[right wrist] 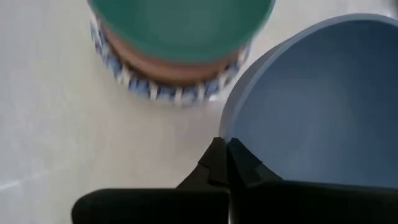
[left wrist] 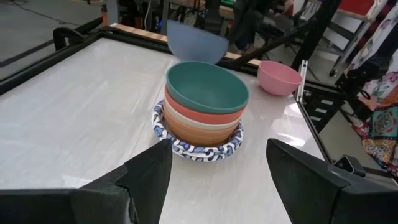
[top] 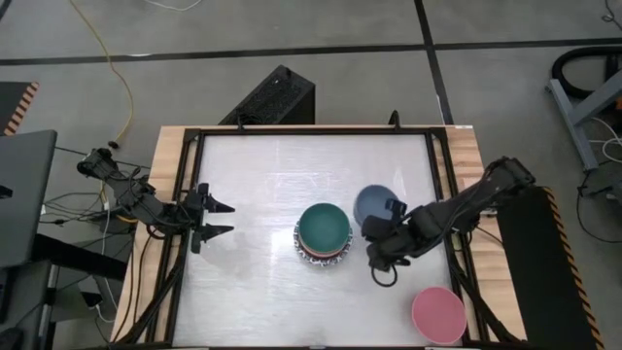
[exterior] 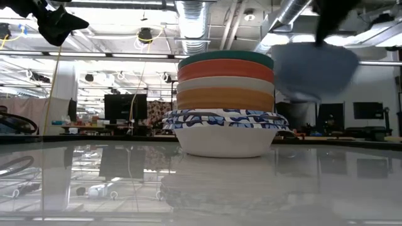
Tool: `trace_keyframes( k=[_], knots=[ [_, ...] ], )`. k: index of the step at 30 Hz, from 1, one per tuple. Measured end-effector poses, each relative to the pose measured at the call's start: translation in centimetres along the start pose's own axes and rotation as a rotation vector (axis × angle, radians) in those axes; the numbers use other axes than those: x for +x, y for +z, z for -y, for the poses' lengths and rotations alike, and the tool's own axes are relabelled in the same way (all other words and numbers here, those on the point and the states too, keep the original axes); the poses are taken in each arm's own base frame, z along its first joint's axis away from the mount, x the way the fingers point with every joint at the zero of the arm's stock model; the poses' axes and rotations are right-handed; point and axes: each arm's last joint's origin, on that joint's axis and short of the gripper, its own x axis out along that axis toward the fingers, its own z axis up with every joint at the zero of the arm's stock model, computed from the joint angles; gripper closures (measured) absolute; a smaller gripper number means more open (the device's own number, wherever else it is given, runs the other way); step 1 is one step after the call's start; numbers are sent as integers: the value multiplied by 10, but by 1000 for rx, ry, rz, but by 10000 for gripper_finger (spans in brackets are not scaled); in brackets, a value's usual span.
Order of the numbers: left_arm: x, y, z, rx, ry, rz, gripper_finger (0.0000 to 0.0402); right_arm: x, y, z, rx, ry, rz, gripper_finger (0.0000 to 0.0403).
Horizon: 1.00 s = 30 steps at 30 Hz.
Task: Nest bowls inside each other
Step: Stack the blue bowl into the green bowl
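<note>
A stack of bowls [top: 324, 236] stands mid-table on a white bowl with a blue-patterned rim [left wrist: 198, 148], with the dark green bowl [left wrist: 207, 88] on top. My right gripper [right wrist: 222, 146] is shut on a slate-blue bowl [top: 372, 203], which it holds in the air just right of the stack. A pink bowl [top: 438, 313] rests on its base at the near right. My left gripper [top: 222, 219] waits open at the table's left side, nothing between its fingers. My right gripper pinches the slate-blue bowl's rim [right wrist: 225, 132] between its two fingers, one finger inside the bowl and one outside. The fingers slant down from the table's right side. The bowl [exterior: 314, 68] is lifted clear of the table and tilted, about level with the stack's top.
A black frame [top: 190, 194] borders the white tabletop. Bare table lies between my left gripper and the stack, and along the near edge left of the pink bowl.
</note>
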Motion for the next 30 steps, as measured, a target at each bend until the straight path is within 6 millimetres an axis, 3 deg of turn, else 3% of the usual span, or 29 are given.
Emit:
trace_keyframes(
  k=[6,18,30],
  knots=[
    [0,0,0,-5,4,2,150,-18,27,2,-177,-17,94,402],
    [0,0,0,-8,6,3,150,-16,76,-23,-415,11,119,403],
    [0,0,0,-28,7,3,150,3,86,-46,-482,140,38,403]
  ],
)
